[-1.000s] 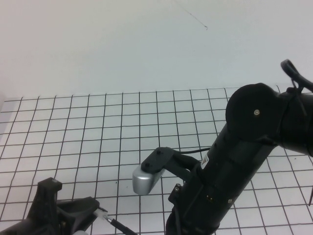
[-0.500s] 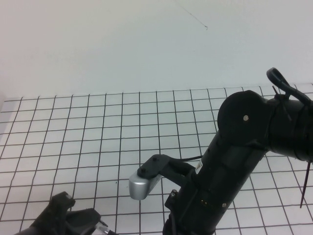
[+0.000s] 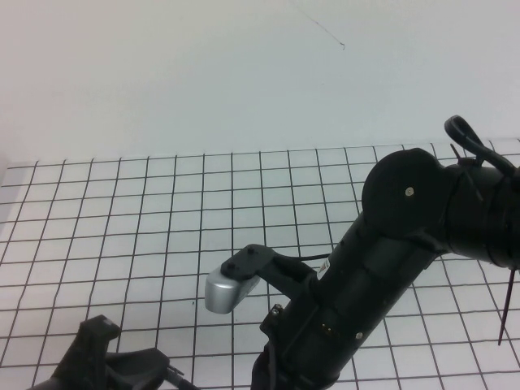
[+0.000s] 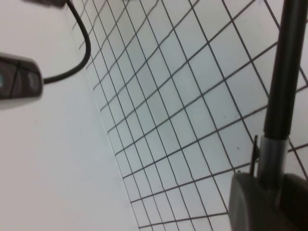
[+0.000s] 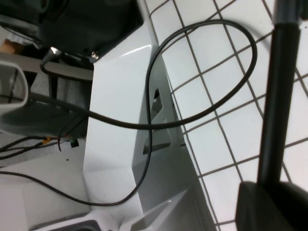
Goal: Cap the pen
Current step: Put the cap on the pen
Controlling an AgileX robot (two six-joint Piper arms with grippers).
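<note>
Pen [image 4: 281, 82] clamped in left gripper [image 4: 262, 192] jaws; right gripper [image 5: 269, 202] jaws clenched on black rod [image 5: 279, 96].

A white desk [image 3: 146, 211] ruled with a black grid meets a plain white wall [image 3: 203, 73] along its far edge.

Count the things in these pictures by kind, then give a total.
Robot arms: 2, left arm at the near left, right arm on the right.
Tools: 2, left tool above the grid, right tool by the table's edge.
Pen pieces: 2, pen clamped in the left tool, black stick clamped in the right tool.
Table: 1
Total: 7
</note>
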